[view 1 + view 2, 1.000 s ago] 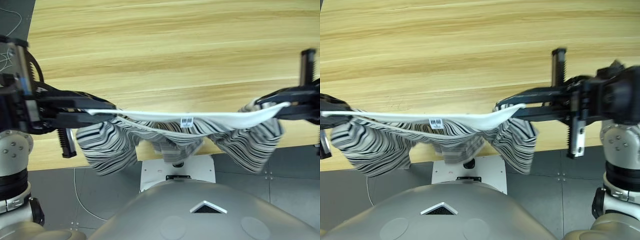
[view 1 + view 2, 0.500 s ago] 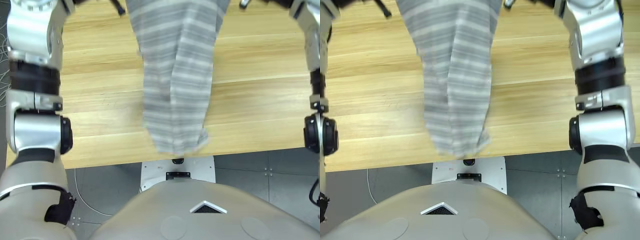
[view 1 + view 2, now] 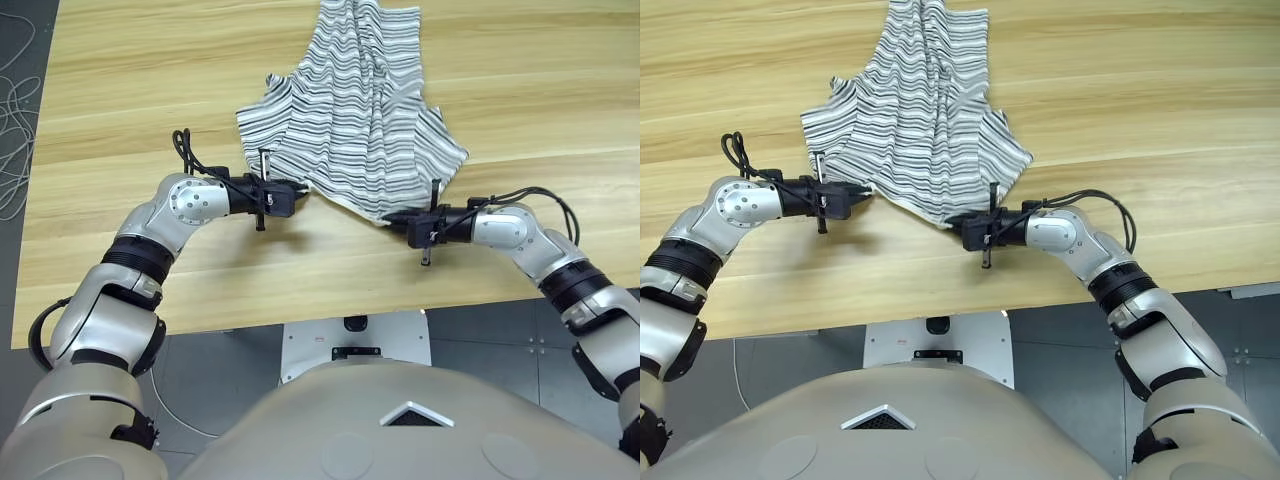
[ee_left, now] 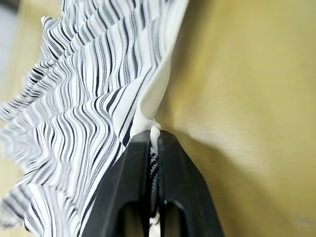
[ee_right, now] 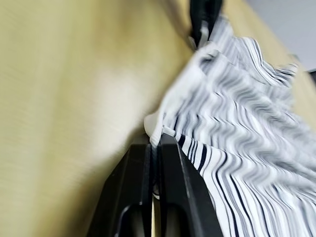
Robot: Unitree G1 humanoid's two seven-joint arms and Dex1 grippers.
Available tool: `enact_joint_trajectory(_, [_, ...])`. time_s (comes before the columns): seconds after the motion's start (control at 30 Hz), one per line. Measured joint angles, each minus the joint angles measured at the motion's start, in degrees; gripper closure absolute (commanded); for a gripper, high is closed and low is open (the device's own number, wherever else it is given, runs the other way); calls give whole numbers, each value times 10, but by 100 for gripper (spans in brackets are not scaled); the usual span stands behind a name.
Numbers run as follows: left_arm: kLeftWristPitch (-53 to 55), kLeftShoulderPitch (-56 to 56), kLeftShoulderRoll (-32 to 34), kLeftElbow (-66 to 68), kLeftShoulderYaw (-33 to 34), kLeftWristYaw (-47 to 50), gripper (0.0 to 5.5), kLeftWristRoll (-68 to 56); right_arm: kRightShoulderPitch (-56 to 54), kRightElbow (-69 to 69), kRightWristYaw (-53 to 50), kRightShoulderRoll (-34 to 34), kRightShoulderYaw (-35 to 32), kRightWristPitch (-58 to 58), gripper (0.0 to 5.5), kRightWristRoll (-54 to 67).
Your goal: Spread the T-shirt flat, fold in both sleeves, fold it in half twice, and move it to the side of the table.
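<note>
counter (image 3: pixel 520 90): wooden, carries the shirt | striped T-shirt (image 3: pixel 355 130): looks soft, light and limp; lies bunched in ridges, fanning away beyond both grippers; best held at its near-edge corners | left gripper (image 3: pixel 297 193): pinching one near corner | right gripper (image 3: pixel 392 218): pinching the other | writing: none legible

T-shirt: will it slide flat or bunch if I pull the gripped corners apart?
Likely floppy: the T-shirt lies in loose ridges. Probably light: the left gripper and right gripper hold it by small neckline pinches. It may drag on the table.
</note>
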Motion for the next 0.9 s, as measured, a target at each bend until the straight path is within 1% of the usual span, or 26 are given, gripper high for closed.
enact_joint_trajectory(0.17, [63, 13, 10, -48, 0, -167, 540, -72, 28, -92, 165, -56, -15, 106, 537, 72])
enact_joint_trajectory(0.3, [101, 61, 29, -109, 13, -202, 540, -110, 45, -104, 178, -57, -36, 126, 537, 65])
enact_joint_trajectory(0.37, [122, 105, 48, -160, 29, -213, 540, -132, 52, -103, 174, -57, -54, 126, 537, 56])
enact_joint_trajectory(0.5, [153, 158, 57, -223, 64, -204, 540, -144, 65, -104, 150, -53, -87, 125, 537, 38])
enact_joint_trajectory(0.53, [158, 166, 57, -233, 70, -203, 511, -146, 68, -104, 145, -51, -94, 124, 540, 34])
enact_joint_trajectory(0.57, [167, 174, 55, -246, 77, -201, 503, -150, 69, -105, 139, -47, -100, 122, 515, 29])
enact_joint_trajectory(0.63, [180, 188, 38, -272, 95, -184, 464, -162, 75, -106, 128, -37, -109, 119, 475, 22])
enact_joint_trajectory(0.73, [197, 195, 14, -313, 120, -153, 425, -169, 86, -121, 129, -32, -120, 119, 428, 17])
enact_joint_trajectory(0.8, [206, 203, 6, -345, 137, -139, 395, -176, 99, -145, 140, -35, -126, 121, 392, 19])
enact_joint_trajectory(0.9, [225, 216, 5, -389, 153, -141, 366, -199, 114, -182, 172, -57, -139, 126, 357, 37])
